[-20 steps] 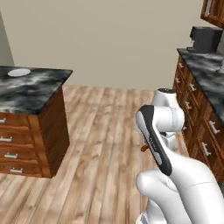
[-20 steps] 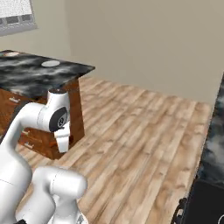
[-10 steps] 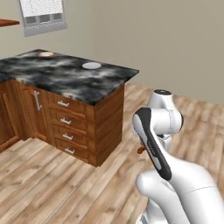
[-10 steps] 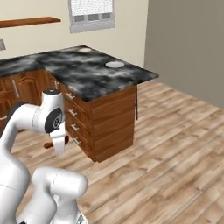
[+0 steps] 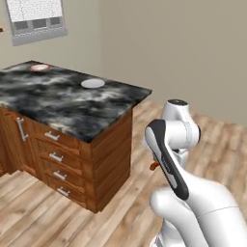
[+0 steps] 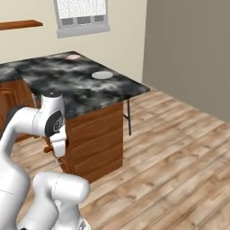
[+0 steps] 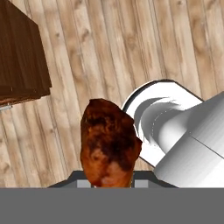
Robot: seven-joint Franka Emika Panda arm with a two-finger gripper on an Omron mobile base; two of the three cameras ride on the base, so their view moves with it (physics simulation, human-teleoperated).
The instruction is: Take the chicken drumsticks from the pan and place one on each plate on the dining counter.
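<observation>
My gripper (image 6: 57, 152) hangs low in front of the base, shut on one chicken drumstick (image 7: 109, 146), a browned orange-brown piece that stands up large in the hand view. Its thin end pokes out beside the arm (image 5: 154, 165) and also at the drumstick (image 6: 47, 149). The dining counter (image 5: 58, 103) (image 6: 67, 87) is a black-and-grey marbled slab on a brown wooden base, ahead and to the left. On it lie a plain grey-white plate (image 5: 92, 83) (image 6: 102, 75) and, farther back, a plate with a reddish rim (image 5: 39, 67) (image 6: 72, 57). The pan is out of view.
Drawers with metal handles (image 5: 57, 157) face me on the counter's wooden base. Wooden plank floor (image 6: 170, 152) spreads wide to the right. A window with a blind (image 6: 81, 15) and a wall shelf (image 6: 20, 24) are behind the counter. A thin dark leg (image 6: 129, 117) stands at the counter's far corner.
The whole picture has swung as the base turned, and the dining counter now sits closer and more central. The arm keeps its pose with the drumstick still in the gripper.
</observation>
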